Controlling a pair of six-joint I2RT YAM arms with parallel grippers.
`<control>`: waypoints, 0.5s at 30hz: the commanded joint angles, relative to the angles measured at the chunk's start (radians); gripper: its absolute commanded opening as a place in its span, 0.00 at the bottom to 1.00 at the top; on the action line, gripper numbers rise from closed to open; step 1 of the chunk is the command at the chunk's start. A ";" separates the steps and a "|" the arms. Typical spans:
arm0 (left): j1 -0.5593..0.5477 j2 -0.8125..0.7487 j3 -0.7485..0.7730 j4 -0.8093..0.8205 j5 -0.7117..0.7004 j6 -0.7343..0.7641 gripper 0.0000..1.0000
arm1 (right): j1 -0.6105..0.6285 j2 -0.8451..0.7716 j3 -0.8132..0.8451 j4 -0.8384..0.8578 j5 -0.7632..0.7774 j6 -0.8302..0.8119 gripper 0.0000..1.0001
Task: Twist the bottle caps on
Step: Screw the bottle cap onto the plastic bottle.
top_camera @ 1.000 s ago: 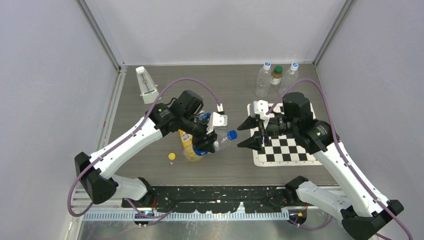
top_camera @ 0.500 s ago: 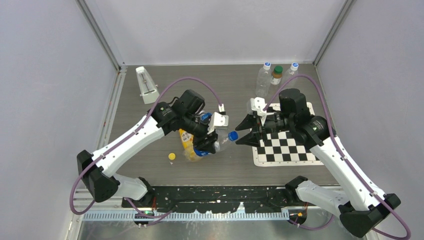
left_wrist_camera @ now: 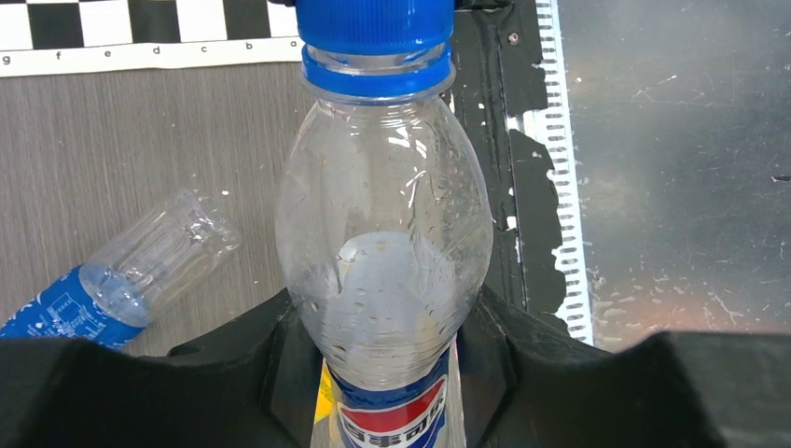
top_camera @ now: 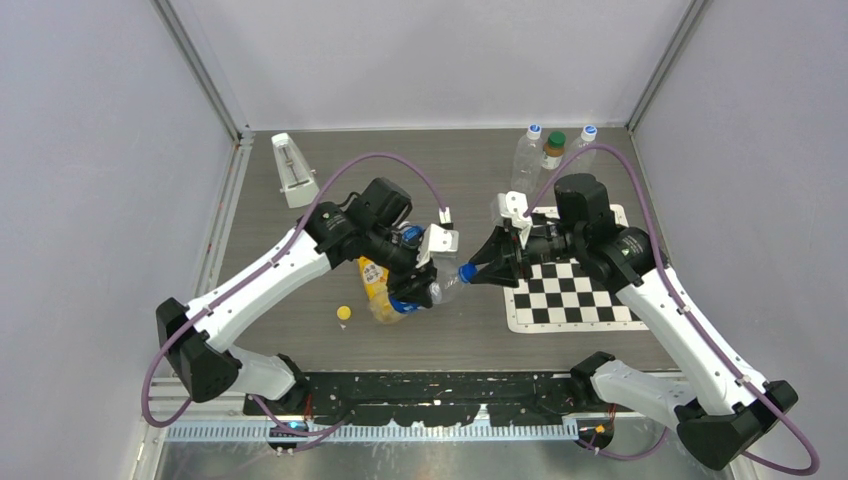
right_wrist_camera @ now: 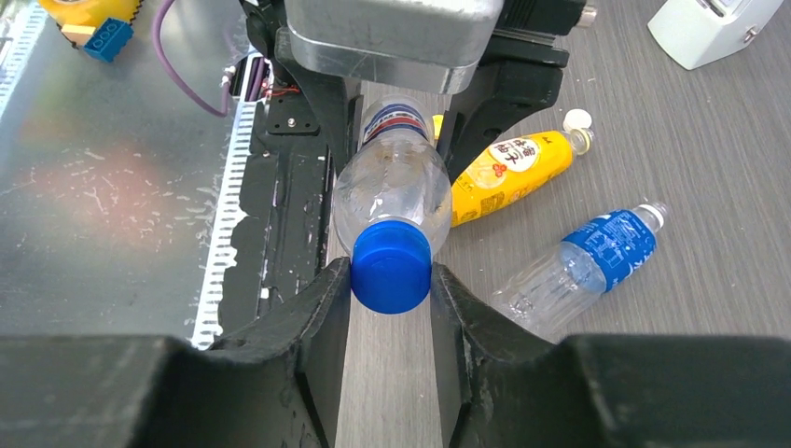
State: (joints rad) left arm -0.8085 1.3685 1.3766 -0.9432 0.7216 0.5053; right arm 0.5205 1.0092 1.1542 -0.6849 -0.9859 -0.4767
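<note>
My left gripper [top_camera: 425,282] is shut on a clear bottle [top_camera: 445,284] with a blue and red label, held level above the table with its neck pointing right; in the left wrist view the bottle [left_wrist_camera: 382,224] sits between the jaws of the left gripper [left_wrist_camera: 387,350]. The blue cap [top_camera: 466,271] sits on its neck. My right gripper [right_wrist_camera: 392,280] is shut on that blue cap [right_wrist_camera: 392,266], both fingers touching its sides. A yellow cap [top_camera: 343,313] lies loose on the table. A white cap [right_wrist_camera: 578,119] lies at the mouth of a lying yellow bottle [right_wrist_camera: 508,163].
A capless bottle with a blue label [right_wrist_camera: 588,257] lies beside the yellow one. Three capped bottles [top_camera: 540,150] stand at the back right, one with a dark green cap. A checkerboard mat [top_camera: 575,295] lies under the right arm. A white box [top_camera: 293,170] stands at the back left.
My right gripper has closed around the blue cap. The left gripper has kept hold of the bottle, almost still.
</note>
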 commanded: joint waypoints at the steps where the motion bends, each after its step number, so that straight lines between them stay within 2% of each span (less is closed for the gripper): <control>1: 0.008 0.008 0.048 -0.006 0.028 0.001 0.00 | 0.004 0.012 0.048 -0.005 -0.023 0.000 0.36; 5: 0.007 0.007 0.059 0.003 0.012 -0.010 0.00 | 0.007 0.028 0.059 -0.029 -0.019 0.000 0.24; 9: 0.006 -0.010 0.057 0.053 -0.076 -0.045 0.00 | 0.011 0.042 0.061 -0.046 0.023 0.025 0.11; 12: -0.001 -0.047 0.016 0.139 -0.166 -0.075 0.00 | 0.013 0.058 0.059 -0.040 0.100 0.115 0.02; 15: -0.036 -0.108 -0.062 0.260 -0.314 -0.084 0.00 | 0.012 0.064 0.031 0.020 0.166 0.293 0.01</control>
State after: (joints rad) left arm -0.8177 1.3590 1.3659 -0.9112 0.5953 0.4717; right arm 0.5213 1.0618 1.1786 -0.7029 -0.9070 -0.3977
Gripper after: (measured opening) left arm 0.496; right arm 0.390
